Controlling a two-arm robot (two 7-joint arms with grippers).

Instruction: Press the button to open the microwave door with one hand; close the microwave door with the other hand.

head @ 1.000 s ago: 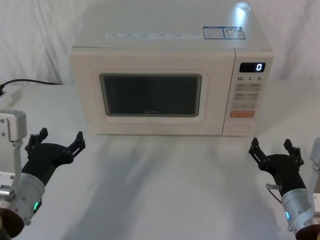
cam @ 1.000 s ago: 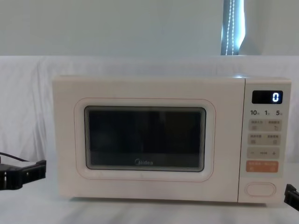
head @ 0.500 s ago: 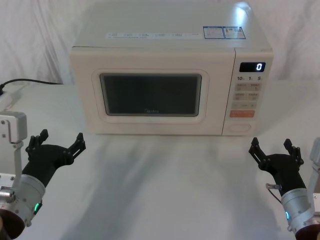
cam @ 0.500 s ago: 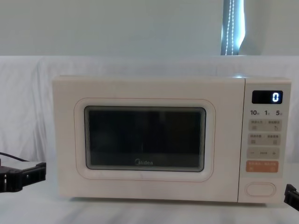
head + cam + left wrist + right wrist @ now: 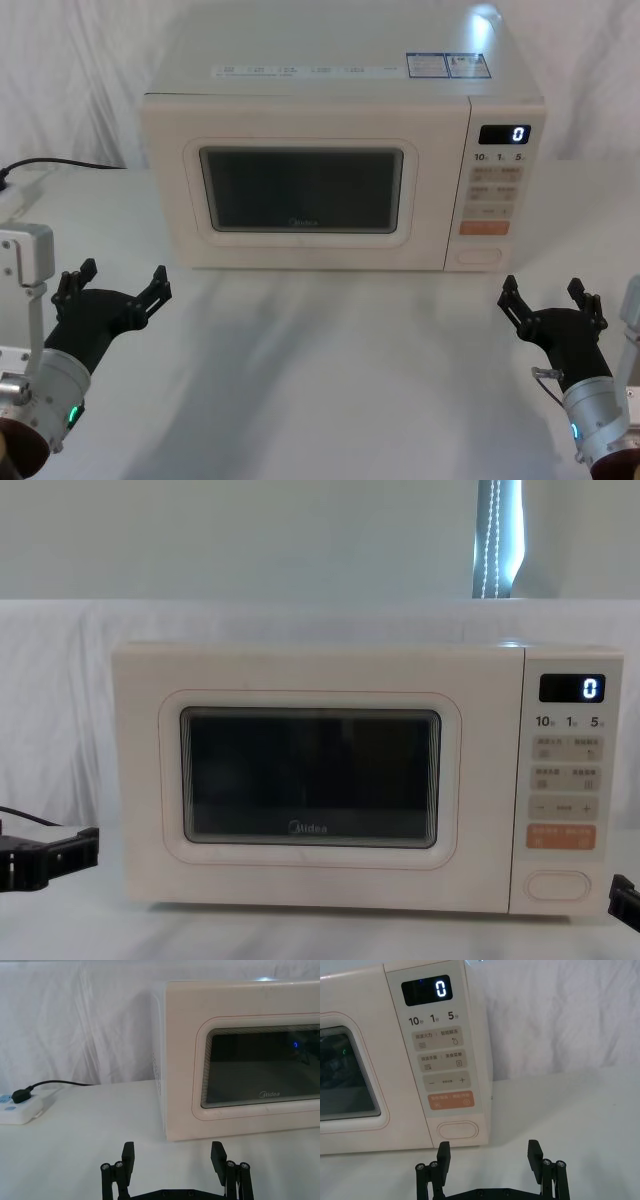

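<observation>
Before the shut microwave door (image 5: 305, 190), both grippers (fingers spread).

The grey print on the small cream keys (image 5: 495, 191) of the boxy cream microwave (image 5: 340, 170) is too small to read in the head view; the broad cream door with its dark window (image 5: 260, 1067) runs off the left wrist picture's edge, far beyond the black left gripper's (image 5: 172, 1160) fingertips (image 5: 128, 1151); in the chest view the black right gripper (image 5: 624, 900) is cut to a sliver at the edge, just beside the wide cream pill-shaped button (image 5: 558, 885).
</observation>
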